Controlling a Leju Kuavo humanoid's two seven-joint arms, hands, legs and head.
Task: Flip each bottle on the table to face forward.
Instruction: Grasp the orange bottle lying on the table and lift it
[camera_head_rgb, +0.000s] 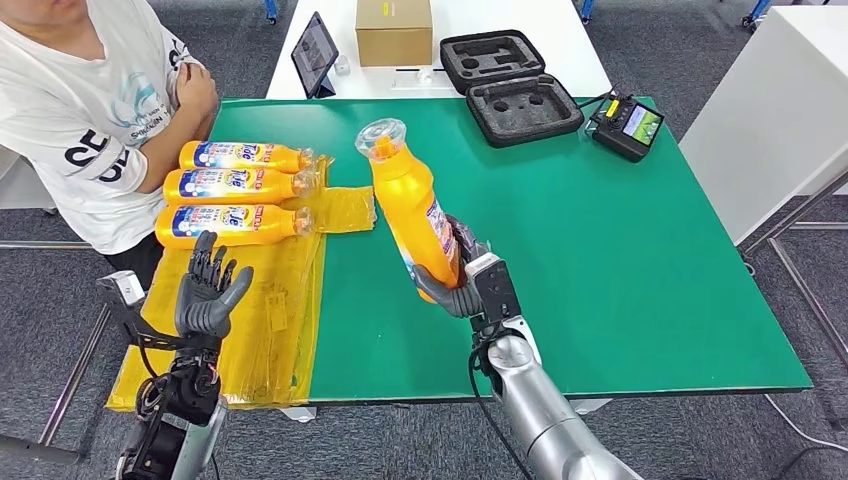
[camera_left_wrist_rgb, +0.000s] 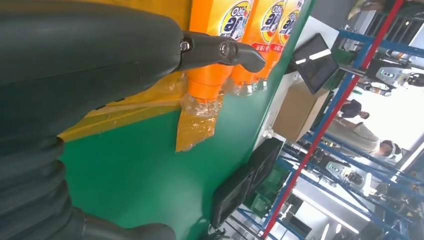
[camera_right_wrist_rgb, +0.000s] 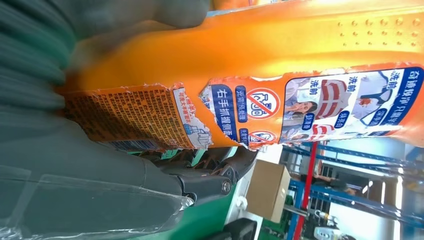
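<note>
The orange bottle (camera_head_rgb: 410, 205) is held above the green table (camera_head_rgb: 620, 260), its base gripped by the right hand (camera_head_rgb: 462, 280), cap tilted away. To finish well, roll the wrist until the front label faces up, then lay it beside the three lying bottles (camera_head_rgb: 240, 188) — parallel, caps alike. The left hand (camera_head_rgb: 210, 290) hovers with fingers spread, holding nothing. The held bottle's front label is turned out of sight — the right wrist view shows a torn back label (camera_right_wrist_rgb: 240, 117).

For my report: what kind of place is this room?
Probably a robot test lab or workshop: a green work table, an open foam-lined equipment case, a handheld controller, and blue metal racks behind.
</note>
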